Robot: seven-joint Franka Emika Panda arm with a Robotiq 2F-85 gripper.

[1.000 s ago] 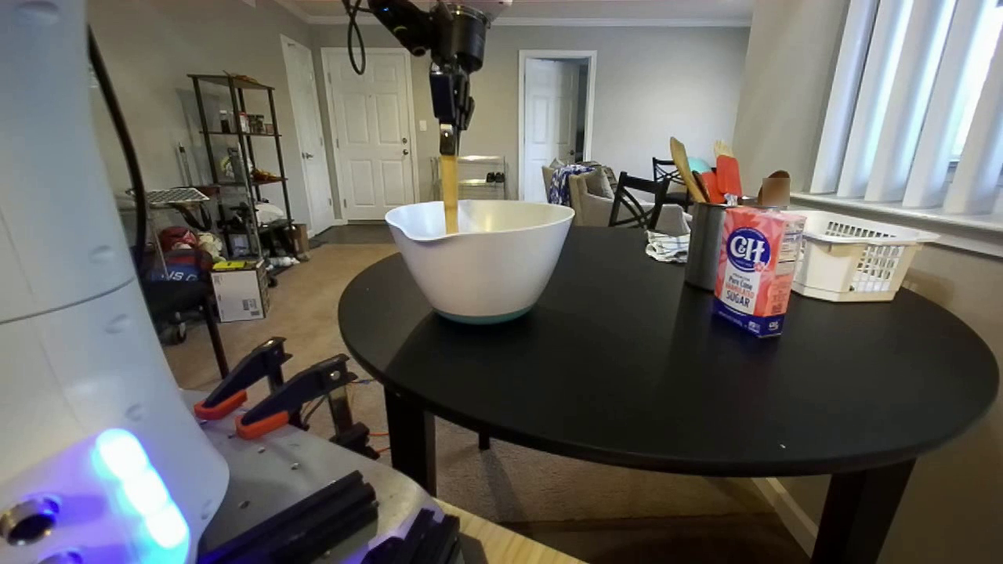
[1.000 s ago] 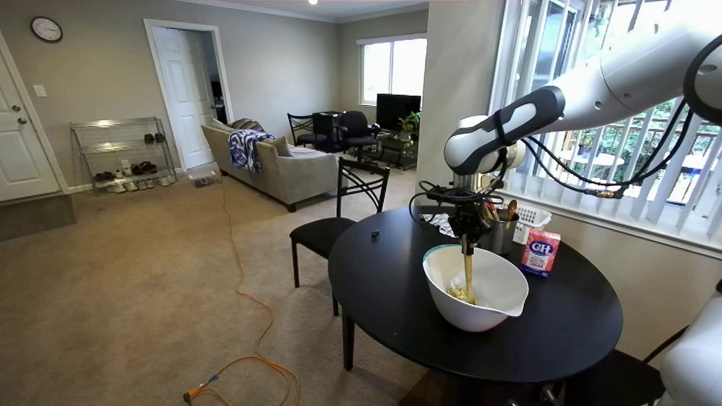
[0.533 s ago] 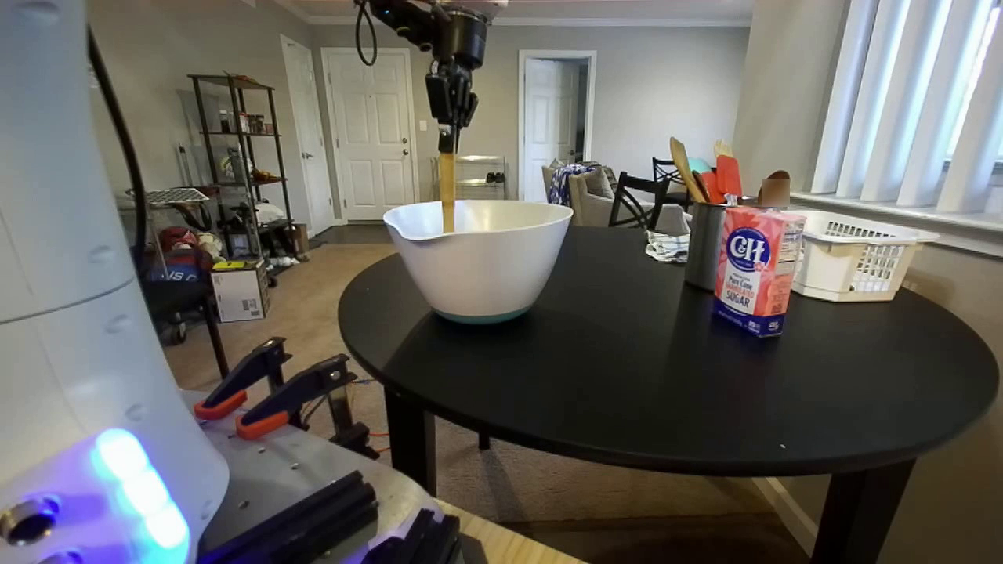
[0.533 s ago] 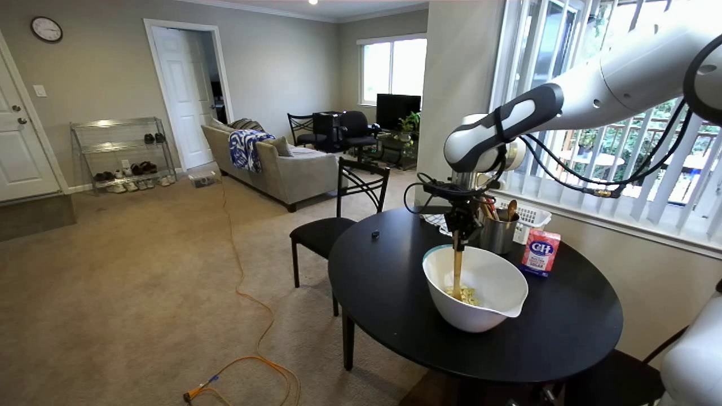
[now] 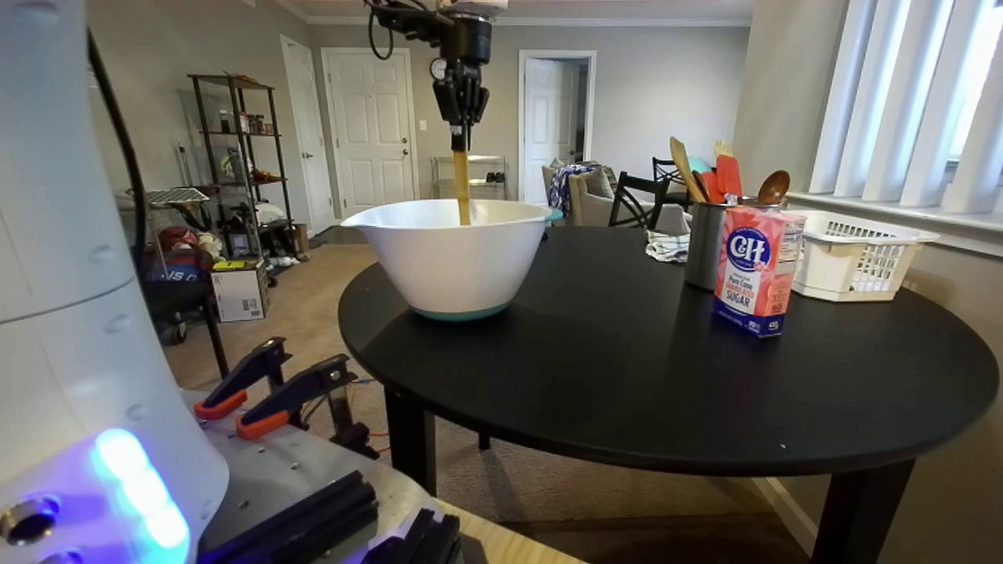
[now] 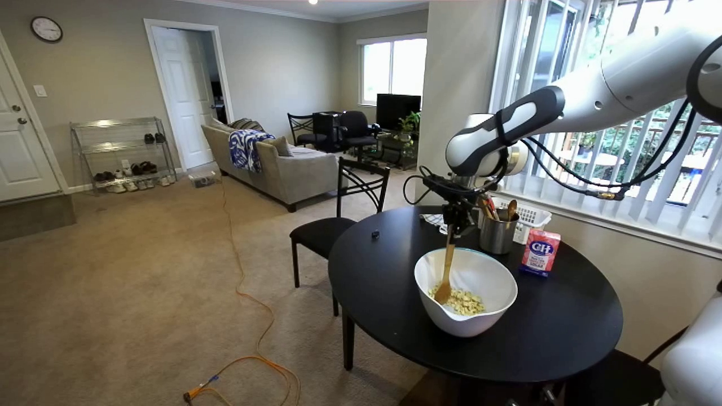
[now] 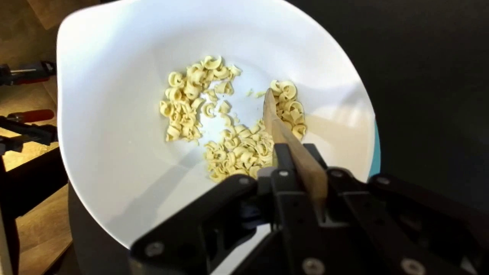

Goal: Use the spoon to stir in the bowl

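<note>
There are two clamps (image 5: 300, 392), one bowl (image 5: 458, 270), one gripped spoon (image 6: 448, 267).

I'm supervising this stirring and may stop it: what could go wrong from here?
The white bowl might turn or slide further: its spout has swung round within the last half second, probably pushed by the spoon. Held near its upper end by the gripper, the spoon might twist or slip under sideways load. Curled pieces crowd beside it, so a fast sweep could fling some onto the black table.

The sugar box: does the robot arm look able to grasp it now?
Probably not: the end effector holds the spoon, whose head is in the bowl, and would likely need freeing before gripping the sugar box.
</note>
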